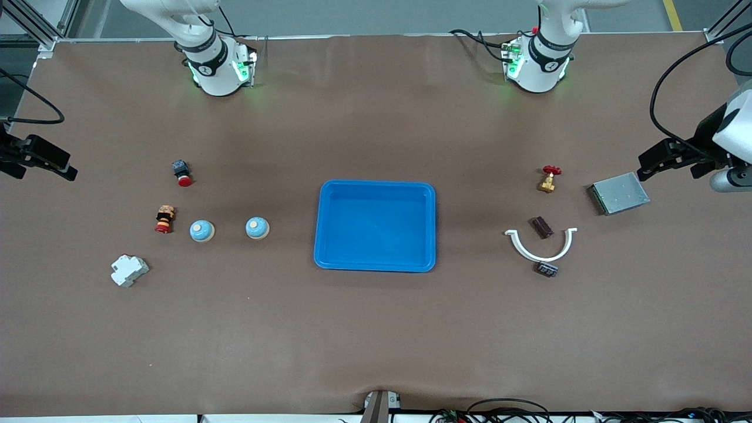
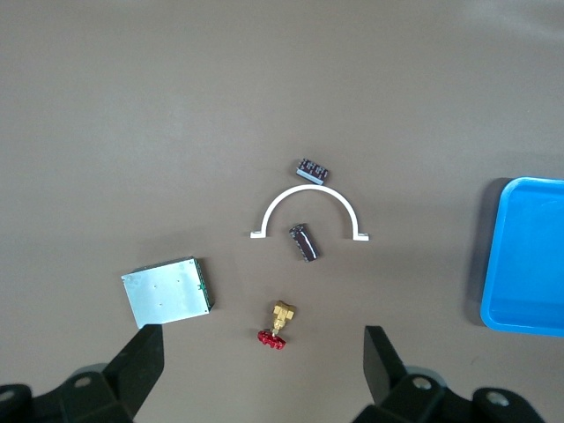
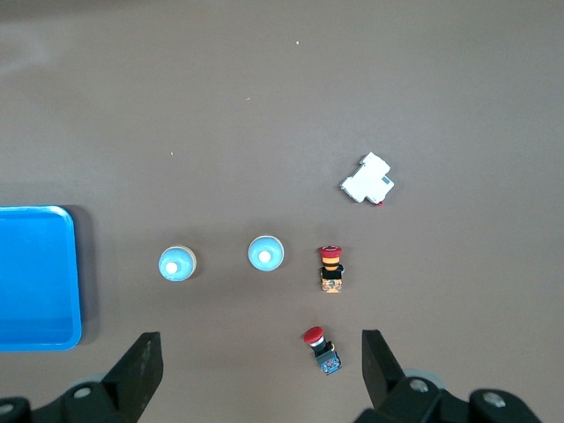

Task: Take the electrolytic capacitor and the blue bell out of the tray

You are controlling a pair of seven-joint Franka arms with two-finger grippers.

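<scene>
1. brown matting covers the table (image 1: 376,329), with both arm bases along its upper edge in the front view.
2. right gripper (image 3: 256,374) hangs at the right arm's end, jaws spread wide and empty, high above two blue bells (image 1: 201,231) (image 1: 257,228), two red-capped push buttons (image 1: 182,173) (image 1: 165,219) and a white breaker (image 1: 129,270).
3. a blue tray (image 1: 329,258) sits at the table's middle.
4. the dark capacitor (image 1: 541,227) lies inside a white curved bracket (image 1: 540,257), with a brass valve (image 1: 549,179), a small black connector (image 1: 546,269) and a metal box (image 1: 620,193) nearby.
5. left gripper (image 2: 264,374) hangs above these, jaws wide and empty.
</scene>
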